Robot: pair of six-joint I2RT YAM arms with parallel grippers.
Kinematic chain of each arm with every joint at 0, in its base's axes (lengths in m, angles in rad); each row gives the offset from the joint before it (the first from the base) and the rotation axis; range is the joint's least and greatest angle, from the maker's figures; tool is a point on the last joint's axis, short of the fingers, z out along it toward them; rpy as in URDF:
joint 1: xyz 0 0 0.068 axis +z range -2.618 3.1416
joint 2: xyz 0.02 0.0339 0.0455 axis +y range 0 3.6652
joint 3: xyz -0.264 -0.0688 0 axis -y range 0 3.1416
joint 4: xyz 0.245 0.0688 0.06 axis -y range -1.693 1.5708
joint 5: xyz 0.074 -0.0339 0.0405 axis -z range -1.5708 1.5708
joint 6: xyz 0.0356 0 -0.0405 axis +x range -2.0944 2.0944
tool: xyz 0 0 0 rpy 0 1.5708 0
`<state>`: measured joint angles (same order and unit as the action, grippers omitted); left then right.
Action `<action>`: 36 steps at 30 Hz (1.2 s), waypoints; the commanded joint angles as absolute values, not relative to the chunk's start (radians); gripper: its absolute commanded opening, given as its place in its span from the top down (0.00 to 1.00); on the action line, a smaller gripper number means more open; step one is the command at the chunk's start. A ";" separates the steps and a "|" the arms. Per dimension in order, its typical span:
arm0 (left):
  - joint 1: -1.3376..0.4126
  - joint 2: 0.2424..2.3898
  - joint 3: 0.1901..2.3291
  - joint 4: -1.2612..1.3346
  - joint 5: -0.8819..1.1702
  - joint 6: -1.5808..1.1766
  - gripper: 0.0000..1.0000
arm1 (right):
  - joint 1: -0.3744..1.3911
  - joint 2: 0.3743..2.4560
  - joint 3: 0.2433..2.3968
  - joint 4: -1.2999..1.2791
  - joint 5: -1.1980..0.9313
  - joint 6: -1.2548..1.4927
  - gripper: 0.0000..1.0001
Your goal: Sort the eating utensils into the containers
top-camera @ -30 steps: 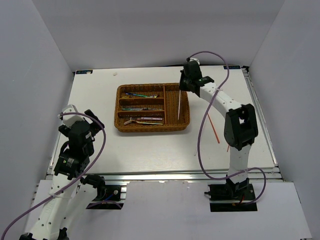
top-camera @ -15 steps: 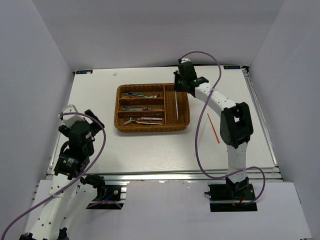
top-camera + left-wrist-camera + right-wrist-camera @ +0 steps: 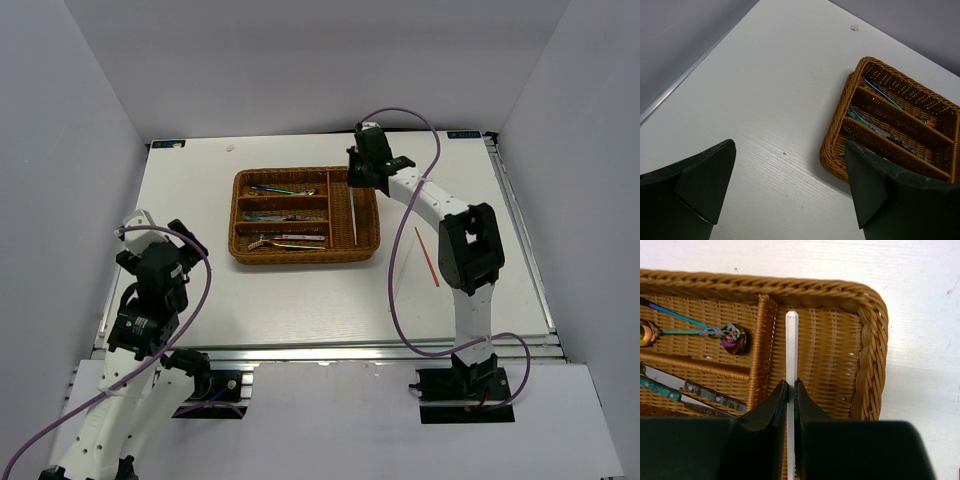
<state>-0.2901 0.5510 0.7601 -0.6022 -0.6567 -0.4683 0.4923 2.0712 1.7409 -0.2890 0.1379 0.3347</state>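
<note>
Sorting looks nearly done: tray [image 3: 300, 259] holds most cutlery [image 3: 285, 243], right hand [image 3: 790, 390] pinches white chopstick [image 3: 791, 340] above its slot, red chopstick [image 3: 427, 255] lies unsorted to the right of the hand.

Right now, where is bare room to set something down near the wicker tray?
Bare table lies left of the wicker tray, and in the strip between it and the near edge. Right of it is crowded: the right pincer holding a white chopstick, its cable, a red chopstick.
</note>
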 commanded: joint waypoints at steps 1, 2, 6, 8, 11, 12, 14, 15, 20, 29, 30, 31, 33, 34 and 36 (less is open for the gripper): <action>-0.287 0.540 0.753 -0.604 -0.672 -0.468 0.02 | 0.492 2.078 1.732 -0.288 0.136 0.351 0.95; -0.288 0.545 0.755 -0.604 -0.672 -0.468 0.02 | 0.494 2.080 1.746 -0.294 0.140 0.345 0.92; -0.285 0.540 0.756 -0.607 -0.675 -0.469 0.02 | 0.494 2.083 1.792 -0.344 0.140 0.339 0.82; -0.287 0.537 0.753 -0.604 -0.675 -0.469 0.02 | 0.494 2.069 1.796 -0.354 0.137 0.334 0.77; -0.287 0.537 0.755 -0.606 -0.673 -0.469 0.02 | 0.492 2.048 1.795 -0.371 0.159 0.319 0.74; -0.287 0.540 0.755 -0.606 -0.673 -0.469 0.02 | 0.492 2.037 1.792 -0.376 0.166 0.318 0.74; -0.287 0.538 0.755 -0.606 -0.673 -0.468 0.02 | 0.492 2.028 1.781 -0.377 0.179 0.319 0.72; -0.287 0.537 0.755 -0.606 -0.673 -0.469 0.02 | 0.492 2.020 1.776 -0.376 0.183 0.321 0.67; -0.287 0.532 0.755 -0.606 -0.676 -0.469 0.02 | 0.492 1.938 1.727 -0.393 0.224 0.377 0.60; -0.287 0.532 0.755 -0.601 -0.670 -0.468 0.02 | 0.489 1.632 1.401 -0.443 0.468 0.506 0.11; -0.285 0.532 0.755 -0.603 -0.670 -0.468 0.02 | 0.491 1.596 1.381 -0.448 0.471 0.508 0.11; -0.287 0.532 0.755 -0.606 -0.670 -0.468 0.02 | 0.489 1.580 1.362 -0.475 0.483 0.521 0.11; -0.287 0.531 0.755 -0.606 -0.673 -0.469 0.02 | 0.489 1.546 1.316 -0.508 0.486 0.561 0.11; -0.287 0.531 0.755 -0.606 -0.673 -0.469 0.02 | 0.488 1.539 1.304 -0.541 0.488 0.572 0.11; -0.287 0.532 0.755 -0.606 -0.676 -0.471 0.02 | 0.489 1.517 1.266 -0.572 0.489 0.607 0.11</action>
<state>-0.2901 0.5392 0.7601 -0.6022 -0.6670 -0.4686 0.4911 1.5429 1.3125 -0.4934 0.4465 0.5350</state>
